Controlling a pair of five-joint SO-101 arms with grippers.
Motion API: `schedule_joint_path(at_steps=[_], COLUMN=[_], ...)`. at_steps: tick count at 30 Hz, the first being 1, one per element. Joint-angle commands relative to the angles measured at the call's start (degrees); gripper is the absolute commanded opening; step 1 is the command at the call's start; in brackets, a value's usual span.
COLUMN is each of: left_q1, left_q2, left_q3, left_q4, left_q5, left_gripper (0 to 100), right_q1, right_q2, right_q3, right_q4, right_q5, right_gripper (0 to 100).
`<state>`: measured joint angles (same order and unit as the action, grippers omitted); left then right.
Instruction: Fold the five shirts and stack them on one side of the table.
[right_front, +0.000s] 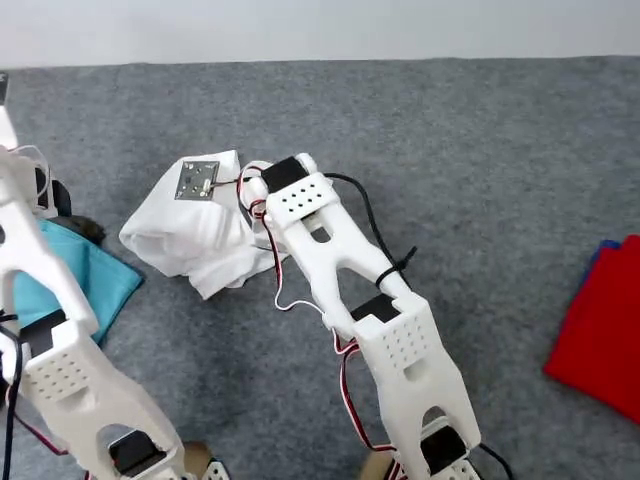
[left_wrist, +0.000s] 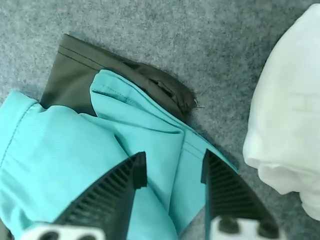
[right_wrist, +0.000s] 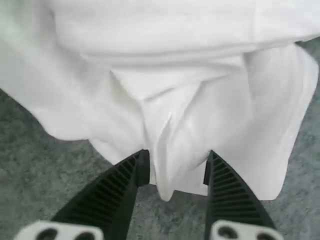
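A crumpled white shirt (right_front: 190, 240) lies left of the table's middle. My right arm (right_front: 320, 240) reaches into it. My right gripper (right_wrist: 175, 167) is open, with a raised fold of the white shirt (right_wrist: 170, 100) between its fingers. At the left edge a teal shirt (right_front: 85, 285) lies folded on a dark shirt (right_front: 92, 231). My left gripper (left_wrist: 171, 170) hovers open just above the teal shirt (left_wrist: 75, 145), holding nothing; the dark shirt (left_wrist: 75, 70) sticks out beyond it, and the white shirt (left_wrist: 290, 115) sits close by.
A red shirt (right_front: 600, 330) lies at the right edge of the grey carpeted table (right_front: 480, 150), with a blue one (right_front: 605, 248) peeking out under it. My left arm (right_front: 40, 300) stands along the left edge.
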<state>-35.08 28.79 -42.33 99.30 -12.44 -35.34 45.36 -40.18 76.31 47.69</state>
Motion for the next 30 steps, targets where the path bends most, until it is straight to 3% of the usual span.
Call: schedule_joint_path(at_steps=[1, 6, 11, 17, 30], left_q1=[-0.1, -0.1, -0.1, 0.3, 1.2], left_q2=[-3.6, -3.6, -3.6, -3.6, -4.2], left_q3=[-0.2, -0.1, -0.1, -0.2, -0.7], left_q4=[1.1, 1.1, 1.1, 1.1, 1.1], left_q5=[0.5, 0.5, 0.5, 0.5, 0.6], left_gripper=[18, 18, 18, 18, 18], right_q1=[-0.3, -0.3, 0.3, 2.9, 4.9], right_q2=[0.0, 1.5, 0.6, -3.4, -9.0], right_q3=[-2.8, -2.8, -4.5, -16.4, -47.5], right_q4=[-3.6, -5.9, -5.1, 1.7, 13.3], right_q5=[0.4, 0.7, 0.7, 5.6, 8.4], right_gripper=[11.2, 1.9, 1.1, 1.1, 1.1])
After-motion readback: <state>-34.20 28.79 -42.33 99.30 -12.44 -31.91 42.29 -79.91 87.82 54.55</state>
